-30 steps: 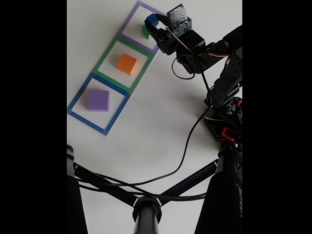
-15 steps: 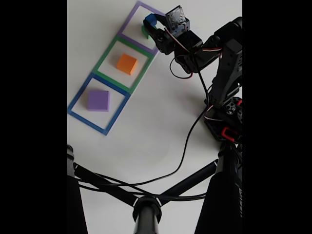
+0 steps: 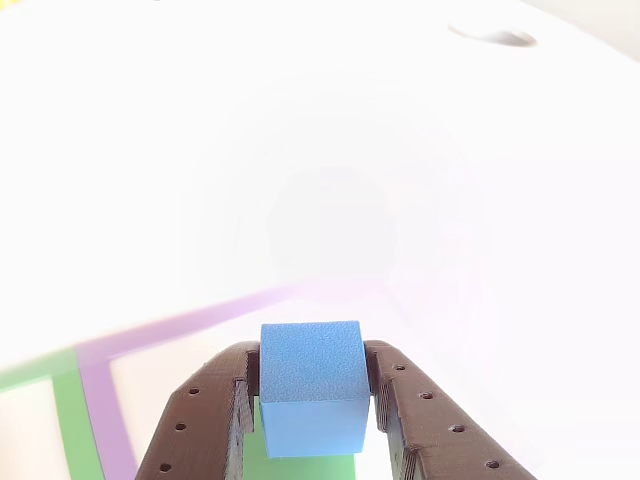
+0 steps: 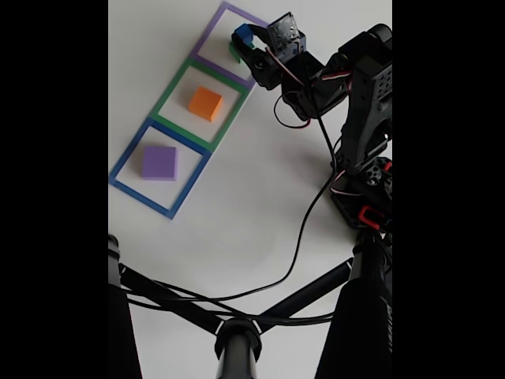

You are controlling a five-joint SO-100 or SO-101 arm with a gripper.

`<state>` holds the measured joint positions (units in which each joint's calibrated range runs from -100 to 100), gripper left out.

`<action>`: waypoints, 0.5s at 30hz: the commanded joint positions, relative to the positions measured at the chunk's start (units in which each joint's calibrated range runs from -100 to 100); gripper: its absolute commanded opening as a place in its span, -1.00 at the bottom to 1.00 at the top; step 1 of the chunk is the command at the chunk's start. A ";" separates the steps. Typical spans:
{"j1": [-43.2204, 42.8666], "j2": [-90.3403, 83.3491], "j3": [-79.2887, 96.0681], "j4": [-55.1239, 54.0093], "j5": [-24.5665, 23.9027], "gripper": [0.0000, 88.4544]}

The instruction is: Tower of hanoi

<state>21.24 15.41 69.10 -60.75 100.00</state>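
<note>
Gripper [image 3: 312, 400] closed on the small blue cube [image 3: 311, 385], one dark finger [image 3: 205, 425] against each side face; the cube sits square between them. Under the cube, a strip of green block [image 3: 300, 468] shows. In the fixed view the gripper [image 4: 243, 41] hangs over the purple tape square [image 4: 211, 31] at the top of the row, blue cube [image 4: 242, 33] in its tips, a sliver of the green block [image 4: 233, 50] just beneath. Whether the cube rests on the green block or is held just clear of it I cannot tell; the other view is washed out.

Orange block [image 4: 205, 103] lies inside the green tape square [image 4: 170, 95], middle of the row. Purple block [image 4: 159, 163] lies inside the blue tape square [image 4: 126, 162], nearest the camera. White worktop [image 4: 237, 213]; a black cable [image 4: 304, 229] trails across it from the arm.
</note>
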 commanded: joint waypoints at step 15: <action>-1.11 1.19 -0.92 -3.78 0.00 -0.91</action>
<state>21.00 16.59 69.10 -62.76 100.00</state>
